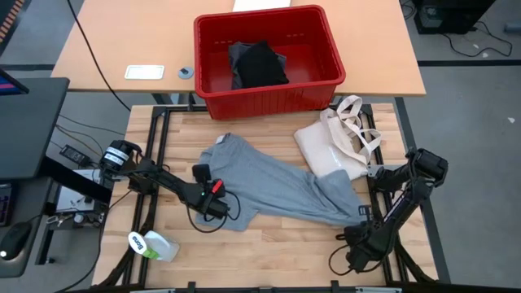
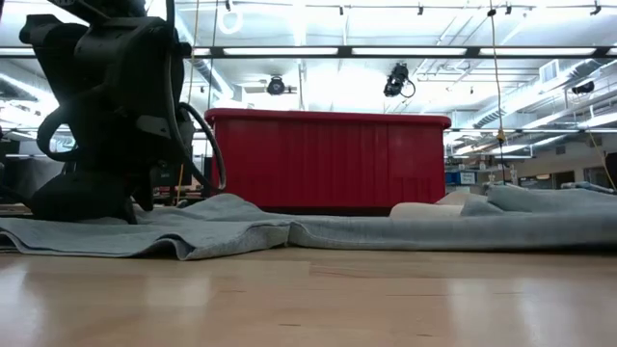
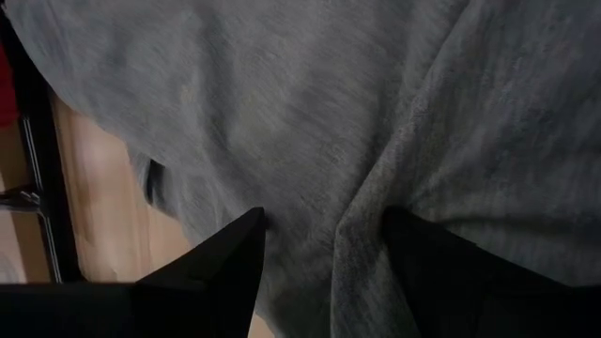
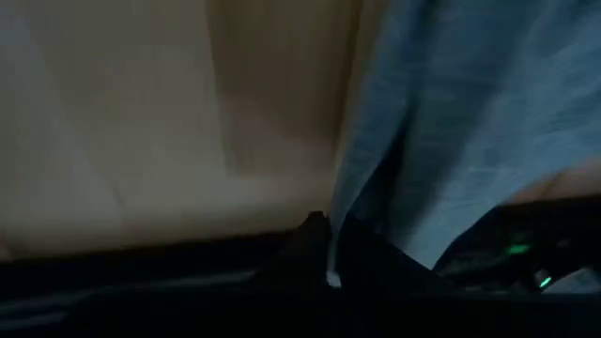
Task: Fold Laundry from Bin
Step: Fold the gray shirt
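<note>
Overhead view straight down, low view level across the table; wrist views close on the grey T-shirt (image 1: 277, 183).

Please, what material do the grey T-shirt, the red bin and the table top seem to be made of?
Grey T-shirt: soft heathered knit, probably cotton jersey; it wrinkles and drapes.
Red bin: rigid moulded plastic, slightly glossy, with a ribbed wall.
Table top: light wood, seemingly joined strips with a smooth finish.

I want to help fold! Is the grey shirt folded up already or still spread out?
Still spread out. The grey T-shirt lies loose and rumpled across the wooden table, stretched slantwise between both arms, with no neat folds.
</note>
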`<action>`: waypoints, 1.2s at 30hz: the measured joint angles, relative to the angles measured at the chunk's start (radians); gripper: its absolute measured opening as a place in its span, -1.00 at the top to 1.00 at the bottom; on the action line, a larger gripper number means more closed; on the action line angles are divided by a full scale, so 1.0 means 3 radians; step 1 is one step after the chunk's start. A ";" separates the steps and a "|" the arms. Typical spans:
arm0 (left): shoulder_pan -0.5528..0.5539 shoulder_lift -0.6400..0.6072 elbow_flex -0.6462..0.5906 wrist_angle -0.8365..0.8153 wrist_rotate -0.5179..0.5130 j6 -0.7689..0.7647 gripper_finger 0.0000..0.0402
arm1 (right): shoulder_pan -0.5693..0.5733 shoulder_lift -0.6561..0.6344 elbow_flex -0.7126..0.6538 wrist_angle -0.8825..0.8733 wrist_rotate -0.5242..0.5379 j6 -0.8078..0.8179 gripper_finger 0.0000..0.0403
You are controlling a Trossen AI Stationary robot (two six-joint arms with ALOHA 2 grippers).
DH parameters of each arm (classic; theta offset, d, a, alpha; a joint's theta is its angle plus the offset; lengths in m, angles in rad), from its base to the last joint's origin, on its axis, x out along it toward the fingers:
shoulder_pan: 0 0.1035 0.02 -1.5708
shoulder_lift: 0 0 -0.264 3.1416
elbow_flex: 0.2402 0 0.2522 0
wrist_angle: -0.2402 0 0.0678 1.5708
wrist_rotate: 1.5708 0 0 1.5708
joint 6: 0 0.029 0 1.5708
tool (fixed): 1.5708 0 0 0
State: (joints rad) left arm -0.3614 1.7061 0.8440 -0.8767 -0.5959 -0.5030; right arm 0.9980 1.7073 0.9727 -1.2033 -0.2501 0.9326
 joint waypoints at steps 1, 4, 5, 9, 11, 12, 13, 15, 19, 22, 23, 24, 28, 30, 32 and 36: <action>0.0000 0.0000 0.0000 -0.0034 0.0006 0.0001 -0.15 | 0.0016 0.0000 -0.0010 -0.0058 -0.0123 0.0001 0.81; -0.0003 0.0000 0.0000 -0.0200 0.0050 -0.0001 -0.15 | 0.0070 -0.0002 -0.0010 -0.0287 -0.0376 0.0027 0.87; -0.0003 0.0000 -0.0001 -0.0246 0.0070 -0.0002 -0.15 | 0.0076 -0.0002 -0.0009 -0.0304 -0.0401 0.0051 0.89; -0.0003 0.0000 -0.0001 -0.0283 0.0096 -0.0006 -0.15 | 0.0094 -0.0004 -0.0018 -0.0093 -0.0368 0.0177 0.92; -0.0003 0.0000 -0.0001 -0.0279 0.0098 -0.0005 -0.15 | 0.0094 -0.0001 -0.0013 0.0097 -0.0276 0.0266 0.90; -0.0003 0.0000 -0.0001 -0.0279 0.0098 -0.0006 -0.15 | 0.0094 -0.0002 -0.0014 0.0098 -0.0248 0.0314 0.87; -0.0003 0.0000 -0.0001 -0.0278 0.0097 -0.0006 -0.15 | 0.0093 -0.0003 -0.0015 0.0087 -0.0233 0.0375 0.83; -0.0003 0.0000 -0.0001 -0.0279 0.0097 -0.0006 -0.15 | 0.0101 -0.0003 -0.0016 0.0069 -0.0243 0.0483 0.71; -0.0009 0.0000 -0.0001 -0.0279 0.0097 -0.0003 -0.15 | 0.0119 -0.0003 -0.0016 0.0044 -0.0404 0.0592 0.44; -0.0009 0.0000 -0.0001 -0.0387 0.0105 -0.0003 -0.15 | 0.0116 -0.0003 -0.0013 0.0009 -0.0548 0.0686 0.27; -0.0009 0.0000 -0.0002 -0.0471 0.0112 -0.0004 -0.15 | 0.0111 -0.0003 -0.0012 0.0011 -0.0589 0.0713 0.23; -0.0010 0.0000 -0.0003 -0.0554 0.0113 -0.0007 -0.15 | 0.0107 -0.0003 -0.0010 0.0011 -0.0611 0.0734 0.20; -0.0009 0.0000 -0.0004 -0.0709 0.0111 -0.0047 -0.15 | 0.0114 -0.0003 0.0095 -0.0042 -0.0555 0.0872 0.14; -0.0009 0.0000 -0.0004 -0.0688 0.0111 -0.0048 -0.15 | 0.0116 -0.0003 0.0181 -0.0139 -0.0442 0.0952 0.14; -0.0009 0.0000 -0.0004 -0.0658 0.0109 -0.0048 -0.15 | 0.0116 -0.0003 0.0264 -0.0271 -0.0343 0.1069 0.13; -0.0009 0.0000 -0.0004 -0.0566 0.0106 -0.0043 -0.15 | 0.0116 -0.0004 0.0391 -0.0286 -0.0281 0.1181 0.07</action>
State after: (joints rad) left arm -0.3641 1.7061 0.8429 -1.0464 -0.5640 -0.5158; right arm 1.0328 1.7061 1.0901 -1.2889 -0.3346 1.2868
